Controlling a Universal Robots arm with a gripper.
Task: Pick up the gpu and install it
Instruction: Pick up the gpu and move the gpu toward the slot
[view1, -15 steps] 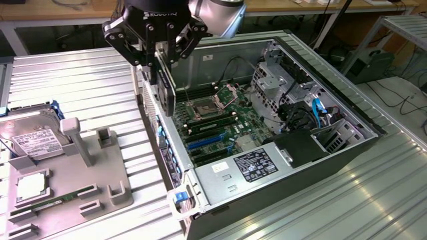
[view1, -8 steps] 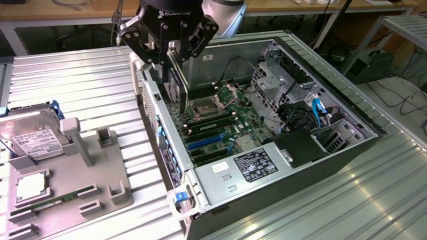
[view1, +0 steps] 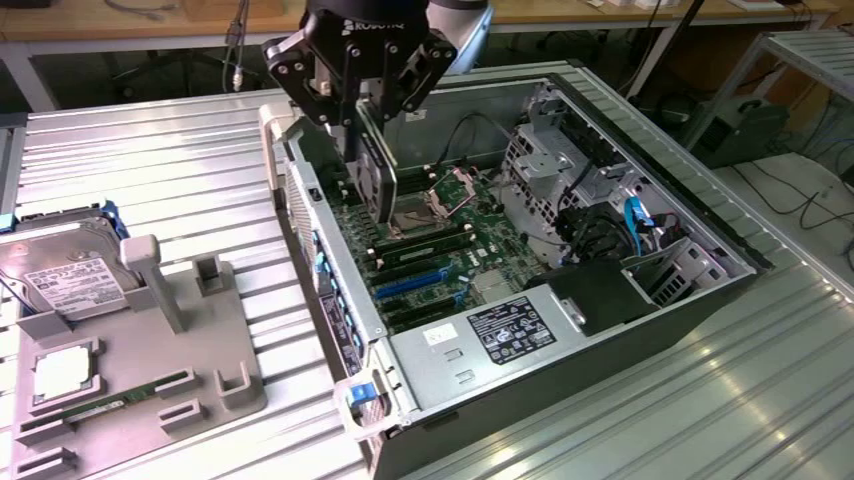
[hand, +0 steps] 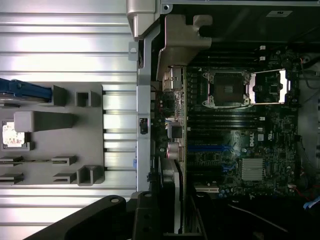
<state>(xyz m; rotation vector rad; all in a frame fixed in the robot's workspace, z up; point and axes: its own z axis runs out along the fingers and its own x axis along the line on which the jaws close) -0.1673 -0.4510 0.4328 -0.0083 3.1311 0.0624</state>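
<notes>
While the arm points straight down into the open sheet-metal computer case, the tool is partly closed, clamping the gpu, a thin flat dark card held upright over the green motherboard.

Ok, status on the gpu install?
Pincer shut on gpu, held upright inside the case above the motherboard. Not in the blue slots. The rear wall close beside it.
</notes>
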